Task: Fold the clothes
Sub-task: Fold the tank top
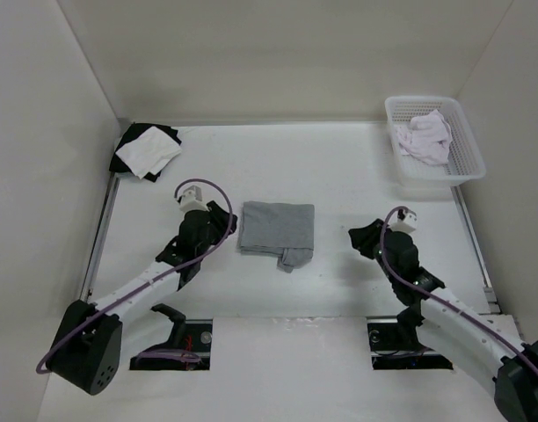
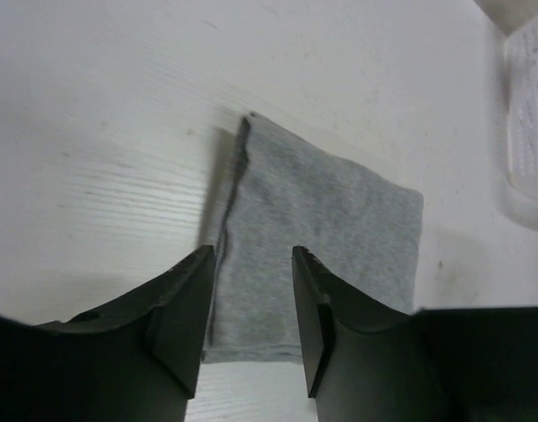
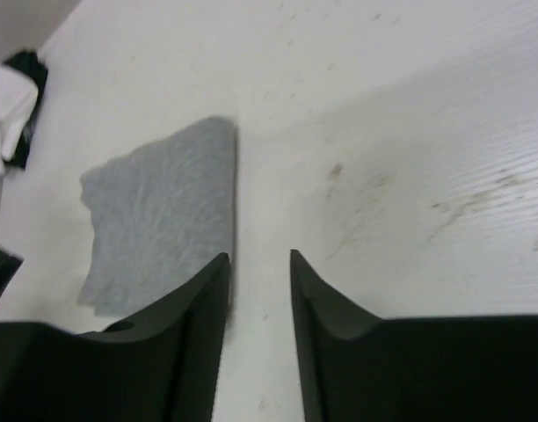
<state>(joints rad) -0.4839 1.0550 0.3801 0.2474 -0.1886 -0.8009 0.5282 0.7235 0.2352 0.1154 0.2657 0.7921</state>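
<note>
A grey top (image 1: 276, 229) is laid near the middle of the counter (image 1: 339, 167), between the two arms. It is folded into a flat, roughly rectangular packet. A small piece of the fabric is seen sticking out at its near right corner, toward the arms' bases.

The left hand (image 2: 251, 259) is held just beside the left edge of the top, pointed toward it. Its fingers (image 2: 185, 316) are spread, and nothing is pinched between them. In the left wrist view the near part of the folded top is framed in the gap between them, and a dark seam is seen running along the top's edge. The fingertips do not touch the fabric.

The right hand (image 3: 258, 257) is placed to the right of the top, apart from it, over bare counter. Its fingers are likewise spread and nothing is gripped; only the white surface is seen in the gap. In the right wrist view the top is seen beyond and to the left of the fingers.

A white basket (image 1: 467, 154) is set at the far right corner of the counter, and a crumpled white cloth (image 1: 423, 136) is held in it. A black-and-white pile of cloth (image 1: 146, 149) is left at the far left corner, against the wall. Both are well apart from the top and from the hands.
</note>
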